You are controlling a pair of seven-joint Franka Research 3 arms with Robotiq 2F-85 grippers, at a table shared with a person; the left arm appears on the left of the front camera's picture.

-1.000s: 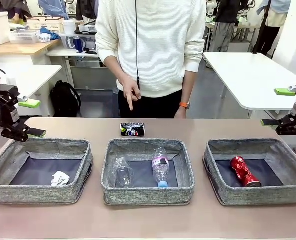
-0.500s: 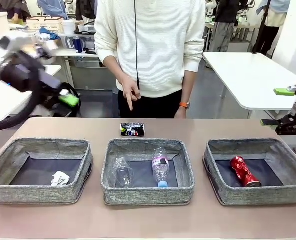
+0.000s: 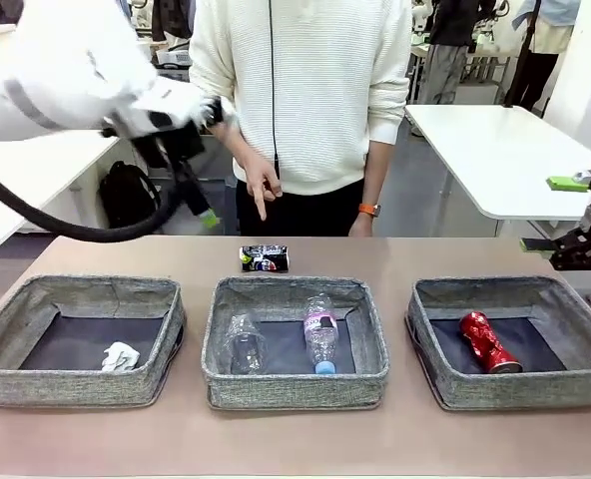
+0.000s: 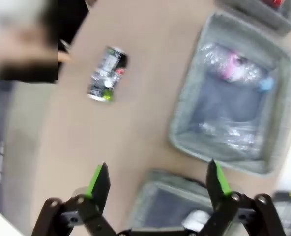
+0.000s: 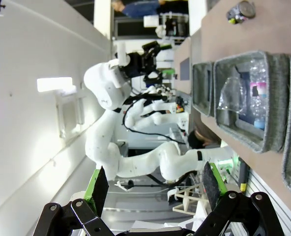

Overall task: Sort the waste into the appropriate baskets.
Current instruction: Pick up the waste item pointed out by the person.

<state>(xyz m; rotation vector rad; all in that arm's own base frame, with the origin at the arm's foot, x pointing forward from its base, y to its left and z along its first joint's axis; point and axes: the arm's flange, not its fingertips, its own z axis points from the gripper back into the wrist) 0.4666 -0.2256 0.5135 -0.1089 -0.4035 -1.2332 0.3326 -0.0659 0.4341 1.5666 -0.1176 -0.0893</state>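
A crushed dark multicoloured can (image 3: 264, 258) (image 4: 107, 73) lies on the table behind the middle basket (image 3: 295, 379) (image 4: 181, 129). That basket holds a clear cup (image 3: 244, 344) and a blue-capped bottle (image 3: 321, 334). A white paper ball (image 3: 121, 356) sits in the left basket (image 3: 76, 384), and a red can (image 3: 489, 341) in the right basket (image 3: 515, 391). My left gripper (image 3: 198, 205) (image 4: 158, 177) hangs open and empty in the air, left of the dark can and above the table's far edge. My right gripper (image 3: 555, 214) (image 5: 154, 182) stands open at the far right, above the right basket's back corner.
A person in a white sweater stands at the far side. One hand (image 3: 263, 190) points a finger down over the dark can, close to my left gripper. Bare table lies in front of the baskets and between them.
My left arm has swung from the table's left edge and across toward the middle back, nearer the dark can. The right arm and the waste have not moved.
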